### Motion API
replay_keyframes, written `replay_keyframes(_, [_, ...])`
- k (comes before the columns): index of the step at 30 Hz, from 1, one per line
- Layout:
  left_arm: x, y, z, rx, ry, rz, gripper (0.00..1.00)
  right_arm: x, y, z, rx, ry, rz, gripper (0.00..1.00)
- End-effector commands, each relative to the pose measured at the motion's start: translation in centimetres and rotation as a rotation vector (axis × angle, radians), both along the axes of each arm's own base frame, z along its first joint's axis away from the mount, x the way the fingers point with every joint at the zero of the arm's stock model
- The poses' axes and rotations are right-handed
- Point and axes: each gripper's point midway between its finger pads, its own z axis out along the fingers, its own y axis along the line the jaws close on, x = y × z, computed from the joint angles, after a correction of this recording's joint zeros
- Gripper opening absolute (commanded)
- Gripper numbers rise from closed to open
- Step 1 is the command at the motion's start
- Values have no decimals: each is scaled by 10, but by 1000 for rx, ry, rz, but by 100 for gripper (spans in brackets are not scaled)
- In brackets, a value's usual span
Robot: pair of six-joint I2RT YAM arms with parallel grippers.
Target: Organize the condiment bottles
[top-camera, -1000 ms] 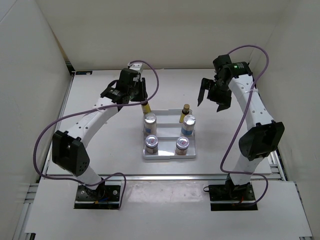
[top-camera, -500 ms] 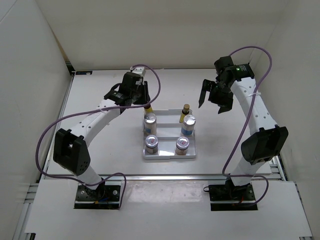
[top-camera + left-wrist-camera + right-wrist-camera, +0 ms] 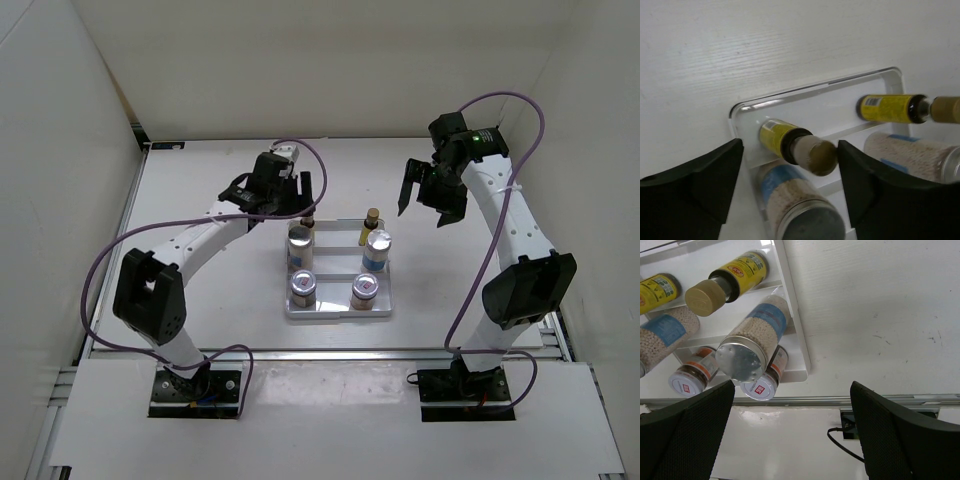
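Several condiment bottles stand in the white stepped tray. Two slim yellow bottles fill the back row. Two blue-labelled jars stand in the middle row, and two silver-lidded jars in front. My left gripper is open above the back-left yellow bottle. That bottle's cap sits between the fingers, close to the right one. My right gripper hangs open over the table, right of the tray, holding nothing.
White walls enclose the table on the left, back and right. A metal rail runs along the table's near edge. The purple cables loop beside both arms. Bare table surface lies left and right of the tray.
My left gripper has opened and let go of the back-left yellow bottle, which now stands in the tray. The left wrist has shifted slightly right. The right arm has barely moved.
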Motion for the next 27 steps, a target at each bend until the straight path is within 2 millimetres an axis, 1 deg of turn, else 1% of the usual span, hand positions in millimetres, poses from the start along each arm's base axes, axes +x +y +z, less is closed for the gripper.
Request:
replay_keyframes(1, [-7,-7,23,-65,-54,-32,92,-12,-3,12,0,-3,7,100])
replay_keyframes(2, [-7,-6,30,-58,-75,-44,100,-11,-2,9,-2,7,7,100])
replay_keyframes(3, [-9,-5,26,-44,-73,-52,100,-9,-2,12,0,-3,7,100])
replay_keyframes(4, [-9,-1,36,-31,-109,-60,100,-8,-2,9,-5,5,16,100])
replay_keyframes(6, [-9,7,41,5,-137,-52,100,-4,1,11,6,-3,19,100])
replay_keyframes(8, [-8,19,56,60,-192,-46,100,-1,2,13,9,-12,19,100])
replay_keyframes(10, [-7,30,79,117,-256,-42,100,2,2,20,15,-35,19,100])
replay_keyframes(11, [-7,42,96,146,-302,-6,100,5,3,20,15,-35,19,100])
replay_keyframes(12, [-3,54,111,180,-343,16,100,9,2,27,9,-65,14,100])
replay_keyframes(13, [-3,65,121,200,-367,43,100,11,2,32,14,-81,14,100])
replay_keyframes(14, [-7,82,132,227,-385,88,100,13,3,36,18,-98,14,100])
replay_keyframes(15, [-6,101,142,246,-403,135,100,15,3,41,19,-115,22,100])
replay_keyframes(16, [-8,114,148,260,-411,177,100,15,5,45,32,-126,26,100])
replay_keyframes(17, [-14,131,161,284,-438,228,100,20,5,50,46,-149,34,100])
replay_keyframes(18, [-18,140,160,295,-434,248,100,20,9,55,70,-164,42,100])
replay_keyframes(19, [-23,153,150,329,-413,271,100,22,16,58,105,-179,67,100])
replay_keyframes(20, [-29,155,145,333,-408,270,100,20,13,68,117,-216,72,100])
replay_keyframes(21, [-38,168,148,326,-420,308,100,20,13,74,123,-242,72,100])
replay_keyframes(22, [-43,179,143,335,-417,353,100,22,13,81,126,-279,83,100])
replay_keyframes(23, [-51,185,118,344,-369,384,100,15,11,87,125,-298,93,100])
replay_keyframes(24, [-60,195,119,328,-384,431,100,13,10,91,124,-312,102,100])
replay_keyframes(25, [-67,206,110,344,-374,482,100,9,9,92,120,-319,113,100])
replay_keyframes(26, [-76,212,82,361,-330,508,100,5,5,100,105,-353,130,100])
replay_keyframes(27, [-83,221,81,366,-353,544,100,1,-1,102,80,-360,116,100])
